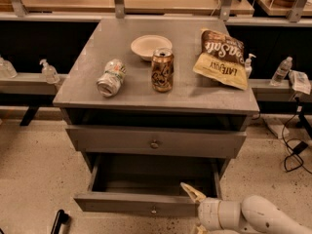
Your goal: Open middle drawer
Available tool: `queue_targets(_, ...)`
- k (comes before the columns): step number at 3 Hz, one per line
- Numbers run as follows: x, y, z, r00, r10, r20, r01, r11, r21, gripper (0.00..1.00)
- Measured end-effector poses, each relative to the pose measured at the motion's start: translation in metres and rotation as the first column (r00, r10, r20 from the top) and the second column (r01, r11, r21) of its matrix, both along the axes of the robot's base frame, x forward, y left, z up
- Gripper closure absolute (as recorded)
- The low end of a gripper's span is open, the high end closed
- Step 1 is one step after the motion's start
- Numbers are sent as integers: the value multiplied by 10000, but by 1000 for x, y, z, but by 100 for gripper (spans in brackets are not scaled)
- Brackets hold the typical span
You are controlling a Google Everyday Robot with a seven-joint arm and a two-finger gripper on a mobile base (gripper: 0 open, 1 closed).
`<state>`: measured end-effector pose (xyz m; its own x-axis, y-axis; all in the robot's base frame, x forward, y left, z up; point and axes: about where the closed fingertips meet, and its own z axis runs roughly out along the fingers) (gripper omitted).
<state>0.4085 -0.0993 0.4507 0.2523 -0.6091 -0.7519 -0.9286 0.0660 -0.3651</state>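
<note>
The grey cabinet (87, 99) has a drawer with a round knob (154, 144) just under its top, nearly closed. Below it the middle drawer (122, 204) is pulled far out, its inside showing bare, with a small knob (154, 210) at the centre of its front. My gripper (195, 211) is at the right end of that drawer's front. Its fingers are spread apart, and the upper fingertip (191, 191) lies over the front's top edge. It holds nothing. My white arm (253, 218) comes in from the lower right. The lowest drawer is out of view.
On the cabinet top are a white bowl (148, 47), an upright brown can (162, 70), a can lying on its side (111, 77) and a chip bag (221, 57). Bottles stand on ledges at left (48, 72) and right (282, 71). Cables (295, 150) lie on the floor at the right.
</note>
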Motion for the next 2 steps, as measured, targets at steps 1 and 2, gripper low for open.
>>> queue_targets(1,9,-2,21,9999,-148,53,147,9999,70,16)
queue_targets(2,28,-6,37,9989,-422,-206,425,9990,118,39)
